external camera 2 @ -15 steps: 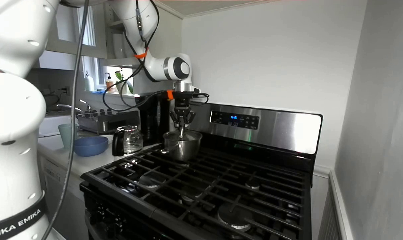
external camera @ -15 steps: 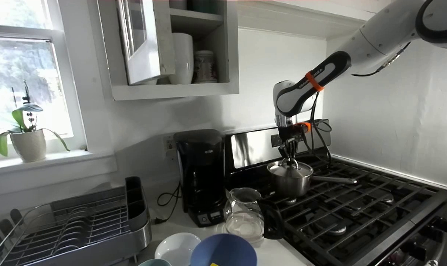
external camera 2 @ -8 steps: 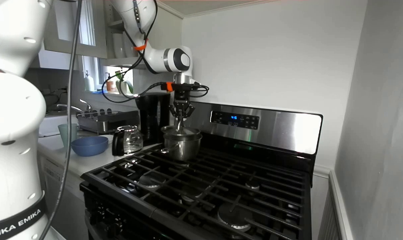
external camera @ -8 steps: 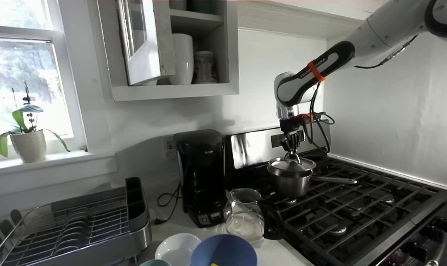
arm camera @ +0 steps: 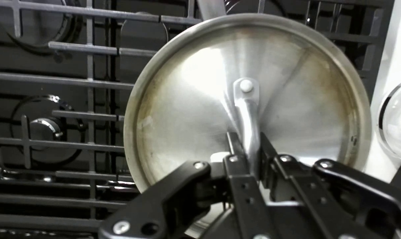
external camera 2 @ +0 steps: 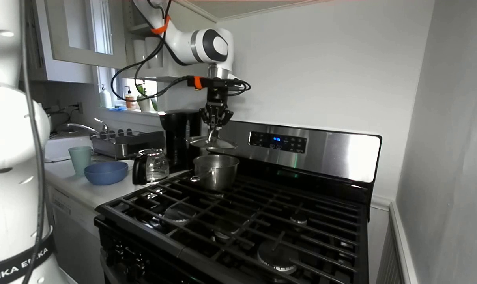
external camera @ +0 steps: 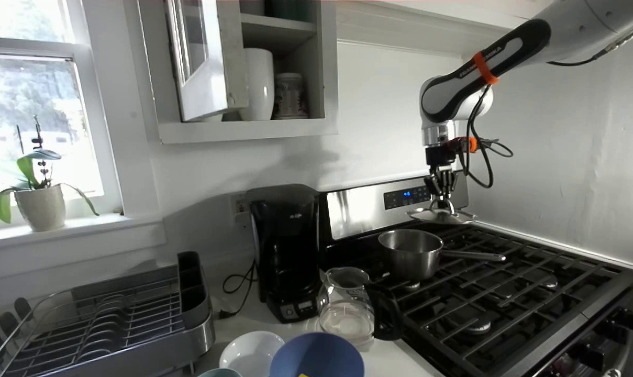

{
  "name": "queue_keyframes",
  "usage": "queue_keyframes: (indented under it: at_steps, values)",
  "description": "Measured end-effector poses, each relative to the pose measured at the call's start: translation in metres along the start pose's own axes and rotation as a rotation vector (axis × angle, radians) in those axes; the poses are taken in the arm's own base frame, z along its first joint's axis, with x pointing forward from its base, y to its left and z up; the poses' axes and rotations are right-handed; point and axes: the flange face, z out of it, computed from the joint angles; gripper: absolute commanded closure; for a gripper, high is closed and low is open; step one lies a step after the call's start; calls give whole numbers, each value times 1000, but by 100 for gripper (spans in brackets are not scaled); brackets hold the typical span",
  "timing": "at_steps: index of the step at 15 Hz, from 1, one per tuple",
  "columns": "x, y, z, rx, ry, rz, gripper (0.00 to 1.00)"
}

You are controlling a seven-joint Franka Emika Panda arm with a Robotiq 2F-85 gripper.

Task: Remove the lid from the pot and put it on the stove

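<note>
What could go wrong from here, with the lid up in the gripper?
Held only by its loop, the lid could swing or slip from the gripper. Lowered early, it might clip the pot or its long handle below. Set on the open grates, it may rock.

Blk coffee mkr (external camera: 286, 235) on counter (external camera: 392, 358), glass carafe (external camera: 346, 309) w/ blk handle (external camera: 388, 314) just beside. Blue bowl (external camera: 324, 353), yellow bit (external camera: 303, 375) in it, nr wht bowl (external camera: 251, 352); green cup (external camera 2: 80, 159) nr blue one. Gray dish rack (external camera: 138, 348) nr coffee mkr. Potted plant (external camera: 41, 207) + 2 pump btls (external camera 2: 105, 98) on window sill (external camera: 93, 226). Wall cab. (external camera: 243, 132) door (external camera: 206, 94) open; tall wht vessel (external camera: 260, 84) & patterned jar (external camera: 290, 95) inside.
</note>
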Motion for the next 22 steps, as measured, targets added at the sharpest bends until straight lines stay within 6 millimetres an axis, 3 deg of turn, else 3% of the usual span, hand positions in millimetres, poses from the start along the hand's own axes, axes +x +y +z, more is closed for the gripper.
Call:
queue_keyframes:
  at_steps: [5,10,17,22]
  values:
    - [-78,73,8,78,45,227,96]
    - [-134,115,31,97,121,473,96]
    - [-162,147,78,17,171,785,96]
    - [-157,149,107,8,122,859,96]
